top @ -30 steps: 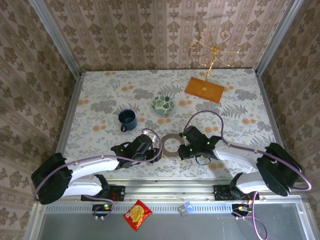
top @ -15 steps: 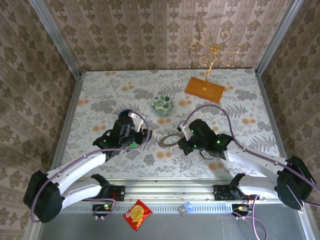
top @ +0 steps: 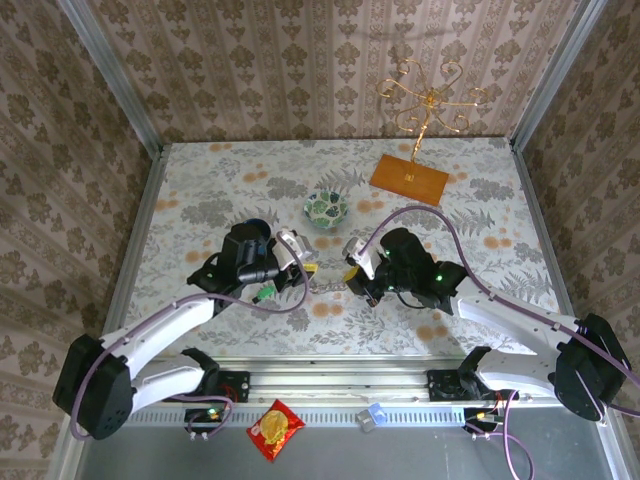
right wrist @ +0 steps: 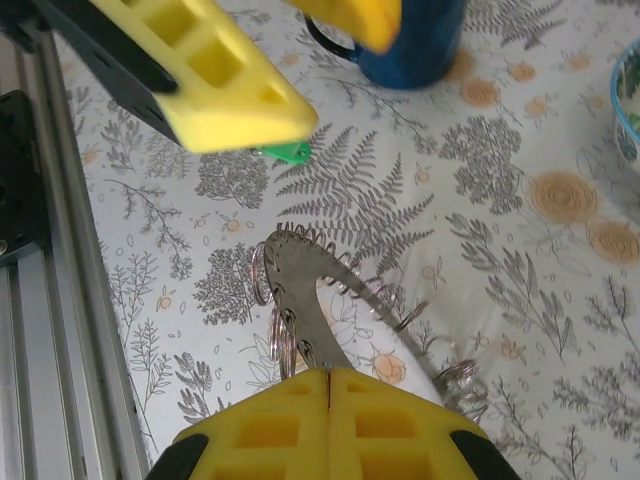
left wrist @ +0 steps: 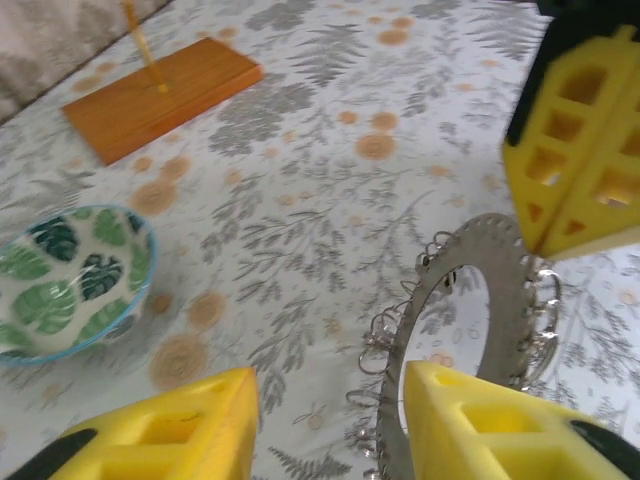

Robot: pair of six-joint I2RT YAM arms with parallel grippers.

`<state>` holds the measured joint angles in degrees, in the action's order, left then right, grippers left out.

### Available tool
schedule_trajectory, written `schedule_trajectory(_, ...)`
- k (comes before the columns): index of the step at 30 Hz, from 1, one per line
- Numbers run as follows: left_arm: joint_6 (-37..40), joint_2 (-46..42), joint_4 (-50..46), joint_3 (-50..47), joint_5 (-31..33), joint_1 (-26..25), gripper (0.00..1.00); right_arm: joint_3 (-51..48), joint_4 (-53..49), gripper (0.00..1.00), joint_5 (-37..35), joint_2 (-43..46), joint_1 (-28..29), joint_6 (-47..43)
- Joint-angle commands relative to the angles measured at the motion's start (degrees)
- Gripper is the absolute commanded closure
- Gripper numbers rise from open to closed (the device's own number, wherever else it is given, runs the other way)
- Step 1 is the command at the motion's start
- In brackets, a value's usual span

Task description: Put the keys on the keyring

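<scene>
The keyring (right wrist: 300, 268) is a flat grey ring hung with small wire loops. My right gripper (right wrist: 328, 376) is shut on its rim and holds it tilted up off the table (top: 200, 190). In the top view the keyring (top: 328, 285) hangs between my right gripper (top: 353, 272) and my left gripper (top: 305, 262). My left gripper (left wrist: 330, 430) is open with nothing between its fingers, and the keyring (left wrist: 450, 340) stands just ahead of its right finger. A green-headed key (top: 263, 293) lies on the table under the left arm; its head (right wrist: 285, 152) peeks out below a left finger (right wrist: 215, 75).
A blue mug (right wrist: 420, 40) stands behind the left gripper. The green-patterned bowl (top: 326, 208) sits further back. An orange wooden base (top: 410, 180) with a gold wire stand (top: 425, 95) is at the back right. A red snack packet (top: 274, 428) lies off the table's front.
The keyring lay flat on the table; my right gripper has lifted and tilted it. My left gripper rose and turned near the ring, its jaws narrower.
</scene>
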<state>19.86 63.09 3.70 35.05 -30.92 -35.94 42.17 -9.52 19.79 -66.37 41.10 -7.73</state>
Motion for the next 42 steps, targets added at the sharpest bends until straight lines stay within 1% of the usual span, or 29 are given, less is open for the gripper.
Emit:
schedule_trajectory(1,7.35,2.75,3.96,2.19,-11.77,1.52,0.63,2.37,1.82,1.00,3.05,0.11,-0.41,-4.59)
schedule_trajectory(4,7.48,6.21,7.63,3.24,-14.38,2.09,0.65,2.94,0.79,1.00,3.74,-0.01,-0.41,-5.28)
schedule_trajectory(6,7.51,8.37,8.76,4.33,-16.06,2.19,0.68,3.21,-0.15,1.00,3.68,0.31,-0.47,-5.60)
schedule_trajectory(8,8.38,10.56,7.81,5.79,-17.15,2.19,0.72,3.55,-1.12,1.00,2.78,0.94,-0.41,-6.07)
schedule_trajectory(12,8.31,13.00,6.88,6.84,-18.65,2.11,0.72,3.75,-0.67,1.00,0.15,2.68,-0.43,-6.45)
schedule_trajectory(14,6.14,13.03,9.51,5.79,-20.05,1.97,0.70,3.63,0.95,1.00,-0.45,3.08,-0.41,-5.98)
schedule_trajectory(19,-2.10,13.10,22.09,0.06,-23.23,0.67,0.68,3.44,3.89,1.00,0.88,2.50,-0.42,-4.93)
schedule_trajectory(22,-3.71,13.46,24.80,-1.24,-23.80,-0.41,0.69,3.46,4.49,1.00,1.60,2.12,-0.41,-4.87)
schedule_trajectory(33,-6.41,14.92,27.54,-2.10,-28.94,-1.14,0.73,3.71,6.05,1.00,2.96,1.37,-0.32,-4.22)
schedule_trajectory(36,-6.52,15.13,27.22,-2.02,-29.43,-1.15,0.78,3.79,6.33,1.00,3.44,1.11,-0.24,-4.00)
schedule_trajectory(39,-6.41,15.31,26.97,-2.00,-29.29,-1.15,0.80,3.71,7.15,1.00,3.89,0.74,-0.15,-3.57)
schedule_trajectory(42,-6.58,15.31,26.97,-1.91,-29.55,-1.15,0.86,3.71,7.79,1.00,4.11,0.29,0.09,-3.25)
